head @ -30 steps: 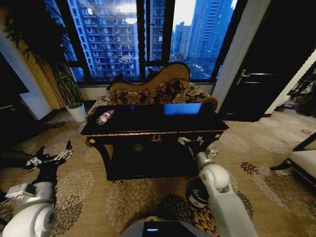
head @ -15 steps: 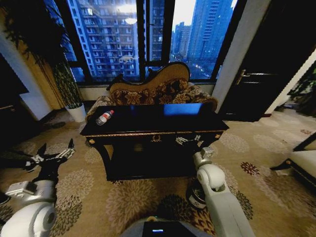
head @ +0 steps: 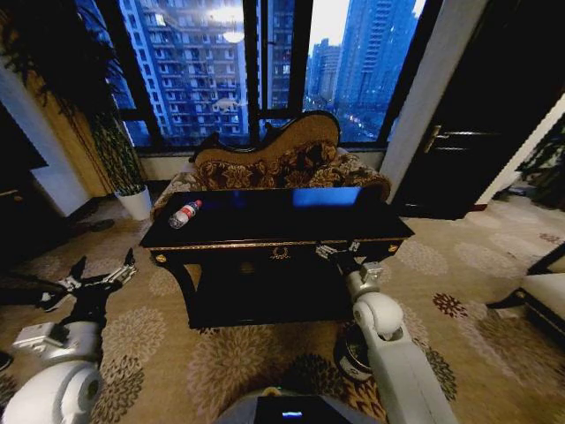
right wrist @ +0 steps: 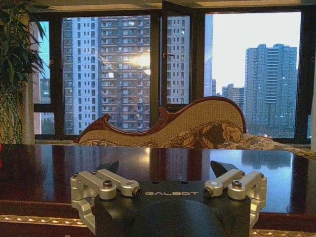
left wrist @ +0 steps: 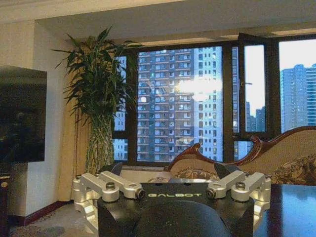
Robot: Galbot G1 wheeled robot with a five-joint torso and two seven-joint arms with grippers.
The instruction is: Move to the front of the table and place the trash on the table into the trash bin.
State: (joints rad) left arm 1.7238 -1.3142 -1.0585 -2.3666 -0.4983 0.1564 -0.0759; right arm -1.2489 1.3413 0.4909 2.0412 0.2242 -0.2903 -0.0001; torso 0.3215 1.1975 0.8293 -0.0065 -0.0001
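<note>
bottle [head: 185, 214] lay at the table's [head: 282, 231] far left corner, bin [head: 355, 353] on the floor by my right arm. both grippers empty, jaws apart: left [head: 86, 283] raised beside the table, right [head: 340, 252] at its front edge. risk: right arm clipping the edge/bin if i rolled closer. vs 1s back, table sat slightly nearer, base creeping fwd.

The trash bin [head: 356, 352] sits mostly hidden behind the right arm — just its dark side shows. On the desk [head: 274, 231], there is only a bottle.
</note>
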